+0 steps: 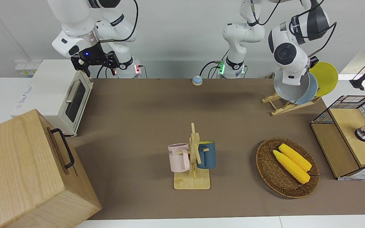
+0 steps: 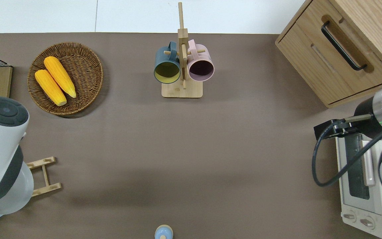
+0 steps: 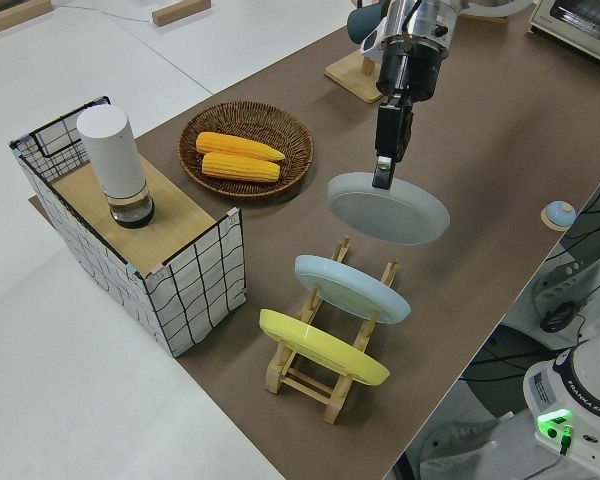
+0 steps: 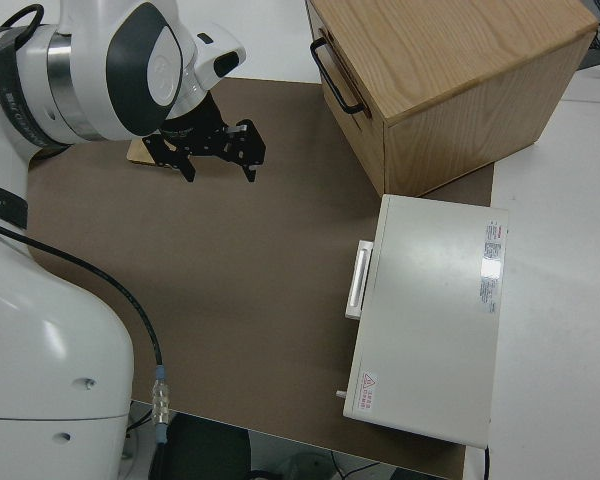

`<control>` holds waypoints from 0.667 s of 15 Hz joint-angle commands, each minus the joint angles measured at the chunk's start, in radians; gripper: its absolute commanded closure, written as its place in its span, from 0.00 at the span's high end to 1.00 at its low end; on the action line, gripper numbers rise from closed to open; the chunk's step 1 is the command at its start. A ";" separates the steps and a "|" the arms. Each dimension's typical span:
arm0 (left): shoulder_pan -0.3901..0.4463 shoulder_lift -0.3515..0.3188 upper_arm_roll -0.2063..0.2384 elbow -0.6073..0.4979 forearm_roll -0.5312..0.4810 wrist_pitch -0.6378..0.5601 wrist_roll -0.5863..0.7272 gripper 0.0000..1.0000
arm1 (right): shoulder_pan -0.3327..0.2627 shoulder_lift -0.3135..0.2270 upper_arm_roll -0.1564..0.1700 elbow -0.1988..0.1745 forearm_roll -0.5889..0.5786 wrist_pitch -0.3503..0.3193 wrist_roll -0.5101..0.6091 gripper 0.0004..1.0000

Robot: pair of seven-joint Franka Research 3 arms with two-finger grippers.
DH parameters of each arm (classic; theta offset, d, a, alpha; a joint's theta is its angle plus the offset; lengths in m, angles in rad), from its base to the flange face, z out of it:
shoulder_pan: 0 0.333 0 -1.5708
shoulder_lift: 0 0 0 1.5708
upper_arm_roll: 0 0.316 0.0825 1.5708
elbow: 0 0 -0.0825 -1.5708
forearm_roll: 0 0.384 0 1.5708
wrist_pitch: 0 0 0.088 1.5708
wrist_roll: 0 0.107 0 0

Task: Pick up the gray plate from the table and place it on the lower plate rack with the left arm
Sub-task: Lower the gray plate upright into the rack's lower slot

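I am holding the gray plate up in the air with the left gripper, its fingers pinched on the plate's rim, and the plate is hanging tilted over the free end of the lower plate rack. That rack is my landmark. It is already carrying the light blue plate in its middle slot and the yellow plate in the slot at its other end, both leaning on the pegs. The gray plate is sitting just above the light blue plate, apart from it as far as the left side view shows; in the front view the two overlap, so I cannot judge the gap there.

The risk I am watching is that closeness. If I am lowering at the wrong tilt, the gray plate's lower edge could strike the light blue plate or land on a peg top instead of between pegs, and the light rack could skid or tip. Letting go before the edge is seated between the rails could let the plate slide off toward the wicker basket.

The right gripper is parked, its fingers spread apart and holding nothing.
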 commanded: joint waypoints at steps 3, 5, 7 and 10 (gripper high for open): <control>-0.041 0.016 0.006 -0.103 0.033 0.072 -0.171 0.00 | -0.023 -0.002 0.021 0.007 -0.005 -0.011 0.012 0.98; -0.042 0.024 0.005 -0.129 0.033 0.088 -0.226 0.00 | -0.023 -0.002 0.021 0.006 -0.005 -0.011 0.012 0.98; -0.053 0.027 0.005 -0.150 0.033 0.102 -0.264 0.00 | -0.023 -0.002 0.020 0.007 -0.005 -0.012 0.012 0.98; -0.055 0.036 0.005 -0.162 0.034 0.105 -0.300 0.00 | -0.023 -0.002 0.021 0.006 -0.005 -0.011 0.012 0.98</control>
